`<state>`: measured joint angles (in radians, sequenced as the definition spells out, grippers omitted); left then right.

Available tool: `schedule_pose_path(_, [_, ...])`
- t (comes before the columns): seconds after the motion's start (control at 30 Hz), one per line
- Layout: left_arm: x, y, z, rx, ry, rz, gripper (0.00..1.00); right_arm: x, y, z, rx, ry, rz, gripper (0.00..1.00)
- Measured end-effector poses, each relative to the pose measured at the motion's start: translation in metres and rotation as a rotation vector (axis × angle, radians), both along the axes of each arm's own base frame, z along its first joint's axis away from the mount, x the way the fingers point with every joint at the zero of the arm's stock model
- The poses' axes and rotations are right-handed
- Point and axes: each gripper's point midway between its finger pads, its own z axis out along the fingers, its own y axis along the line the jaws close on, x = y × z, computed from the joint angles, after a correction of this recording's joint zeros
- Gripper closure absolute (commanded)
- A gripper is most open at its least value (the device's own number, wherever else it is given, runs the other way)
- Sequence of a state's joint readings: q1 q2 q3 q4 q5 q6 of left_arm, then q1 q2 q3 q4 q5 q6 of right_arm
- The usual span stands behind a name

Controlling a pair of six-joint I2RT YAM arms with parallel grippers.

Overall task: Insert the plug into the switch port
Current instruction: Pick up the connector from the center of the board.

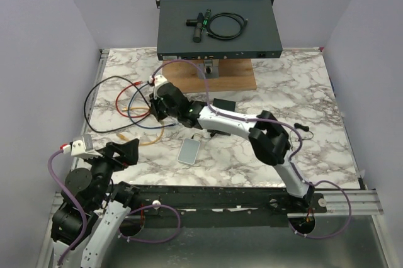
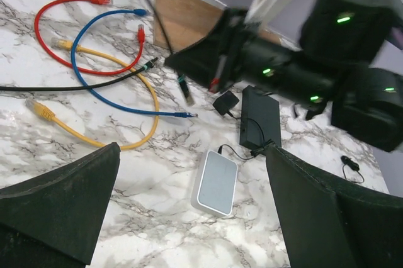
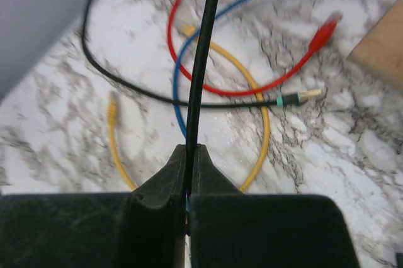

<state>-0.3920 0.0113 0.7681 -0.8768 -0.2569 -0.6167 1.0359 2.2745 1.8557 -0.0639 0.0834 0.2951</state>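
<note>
The switch [image 1: 217, 29] is a dark flat unit on a stand at the back, with its ports [image 1: 208, 56] along the front face. My right gripper [image 1: 156, 108] [image 3: 189, 148] hovers over the cables at the left centre and is shut on a black cable [image 3: 203, 60] near one plug end. A teal band shows between the fingers. In the left wrist view a dark plug [image 2: 184, 90] pokes out below those fingers. The cable's other plug [image 3: 302, 97] lies on the marble. My left gripper [image 1: 126, 152] [image 2: 192, 148] stands open near the front left, holding nothing.
Red [image 1: 113, 89], blue [image 2: 94, 35] and yellow [image 2: 75, 133] cables loop on the left of the marble table. A small white box [image 1: 189, 150] [image 2: 215, 182] and a black box [image 1: 223, 104] [image 2: 260, 117] lie mid-table. A wooden board [image 1: 217, 74] sits under the switch stand.
</note>
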Motion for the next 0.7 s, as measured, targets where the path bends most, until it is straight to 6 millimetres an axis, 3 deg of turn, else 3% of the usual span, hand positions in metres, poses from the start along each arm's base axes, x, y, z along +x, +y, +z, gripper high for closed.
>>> schedule_pose_path(0.13, [0.001,0.001,-0.002,0.002,0.005,0.010,0.01,-0.004,-0.007,0.093,0.172,-0.102,0.003,0.99])
schedule_pose_path(0.27, [0.002,0.004,-0.003,0.000,0.007,0.030,0.02,-0.014,-0.022,0.173,0.316,-0.200,0.011,0.99])
schedule_pose_path(0.4, [0.003,0.009,-0.003,-0.010,0.008,0.058,0.01,-0.024,-0.041,0.223,0.397,-0.273,0.015,0.99])
schedule_pose_path(0.57, [0.005,0.011,-0.004,-0.013,0.012,0.075,0.01,-0.034,-0.063,0.259,0.441,-0.338,0.012,0.99])
schedule_pose_path(0.7, [0.005,0.011,-0.004,-0.014,0.012,0.079,0.01,-0.043,-0.084,0.300,0.491,-0.402,0.002,0.99])
